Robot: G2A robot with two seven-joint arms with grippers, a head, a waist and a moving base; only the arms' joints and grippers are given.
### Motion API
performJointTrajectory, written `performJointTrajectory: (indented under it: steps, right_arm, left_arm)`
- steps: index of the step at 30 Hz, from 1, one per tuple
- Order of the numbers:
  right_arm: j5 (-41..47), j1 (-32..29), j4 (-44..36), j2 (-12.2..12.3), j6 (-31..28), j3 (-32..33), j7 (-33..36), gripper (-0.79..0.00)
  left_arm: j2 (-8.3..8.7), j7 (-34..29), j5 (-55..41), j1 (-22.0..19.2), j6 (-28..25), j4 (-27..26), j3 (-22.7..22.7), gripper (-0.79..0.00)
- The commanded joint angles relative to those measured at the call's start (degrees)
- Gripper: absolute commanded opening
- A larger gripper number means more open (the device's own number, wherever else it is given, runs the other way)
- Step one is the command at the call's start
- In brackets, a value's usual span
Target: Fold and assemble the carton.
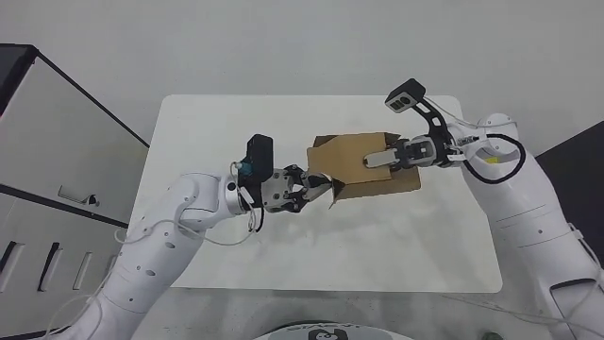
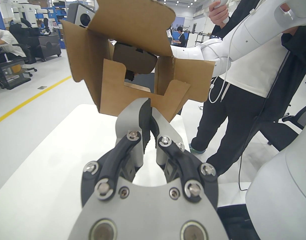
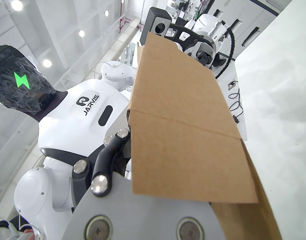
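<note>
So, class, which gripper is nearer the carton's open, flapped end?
Left. The left gripper has its jaws pinched on a flap at that end; the right gripper holds the carton farther back, at its top.

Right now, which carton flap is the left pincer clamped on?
The low notched flap in the left pincer; the tall top flap and side flaps are free.

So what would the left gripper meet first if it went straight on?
The carton: the left gripper seems to be pinching a flap edge, and the carton's open inside probably lies just beyond.
</note>
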Motion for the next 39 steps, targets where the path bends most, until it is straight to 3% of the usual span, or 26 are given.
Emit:
performJointTrajectory:
  steps: [1, 11, 28, 39]
  right_arm:
    - [-0.14, -0.07, -0.05, -0.18, 0.00, 0.00, 0.00, -0.785]
    - [0.07, -0.95, 0.34, -0.76, 0.00, 0.30, 0.00, -0.785]
    - [3.10, -3.51, 0.22, -1.01, -0.01, 3.52, 0.00, -0.785]
    - [2.49, -3.27, 0.92, -1.66, -0.01, 4.22, 0.00, -0.785]
  left_arm:
    - [-0.02, -0.05, -0.01, -0.07, 0.04, -0.02, 0.15, -0.785]
    - [-0.10, 0.05, 0.02, 0.00, 0.26, 0.01, 0.71, -0.785]
    - [0.67, 1.52, 0.30, 1.56, 0.55, -1.49, -4.27, -0.785]
    - [0.54, 0.81, -0.20, 1.26, 0.21, -1.44, -2.87, -0.785]
